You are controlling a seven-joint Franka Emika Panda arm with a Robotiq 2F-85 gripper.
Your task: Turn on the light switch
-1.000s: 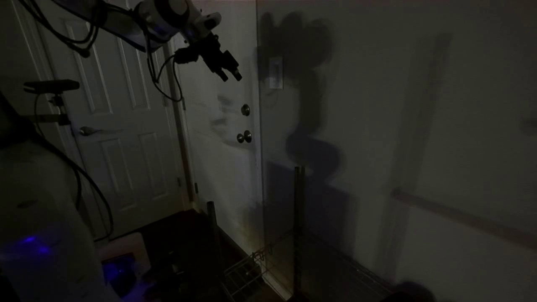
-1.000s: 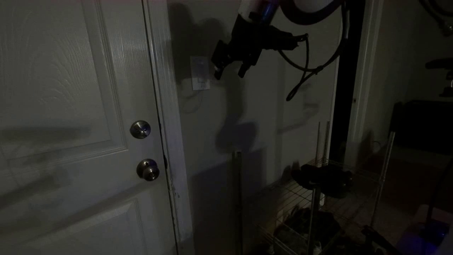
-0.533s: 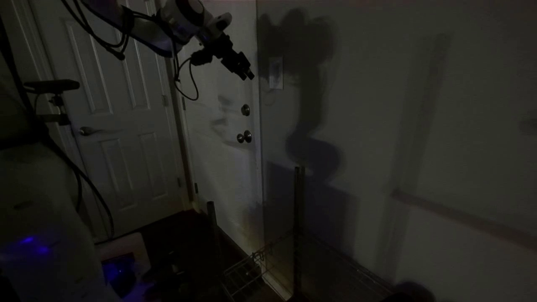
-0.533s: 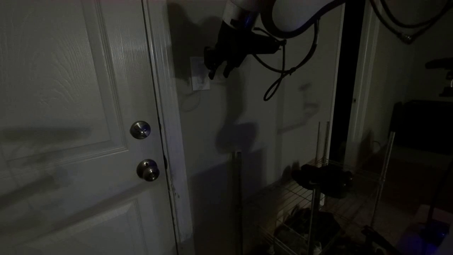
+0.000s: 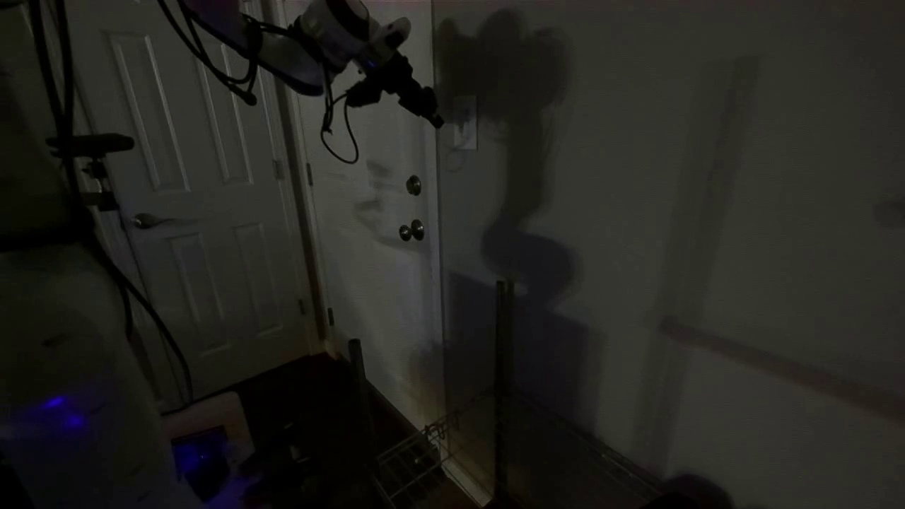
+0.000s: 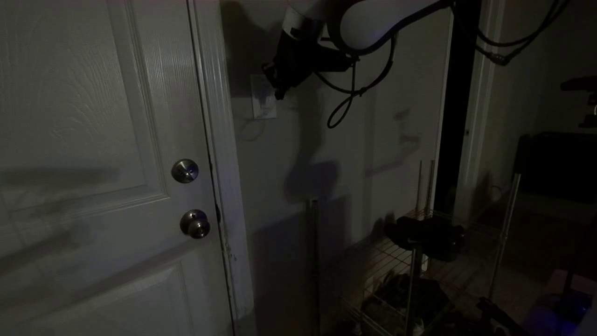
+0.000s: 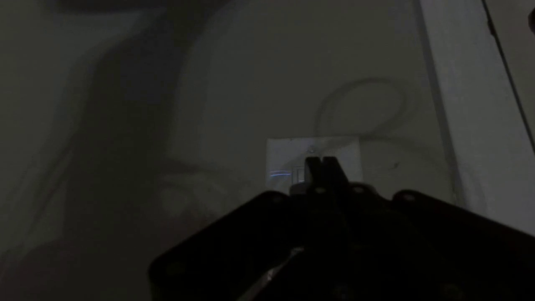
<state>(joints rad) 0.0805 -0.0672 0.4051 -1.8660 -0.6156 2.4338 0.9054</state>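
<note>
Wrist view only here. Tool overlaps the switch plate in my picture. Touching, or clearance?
Observer: Clearance. In an exterior view a narrow gap shows between the tool and the switch plate.
Operator: Copy. Tool level or sloping?
Observer: Sloping. In both exterior views it angles downward to its tips.
Operator: Anything dangling off the arm?
Observer: Yes, a black cable. It hangs in a loop, seen in both exterior views.

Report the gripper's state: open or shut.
Shut. In the wrist view, the gripper has its fingertips together, no visible gap, in front of the switch plate.
</note>
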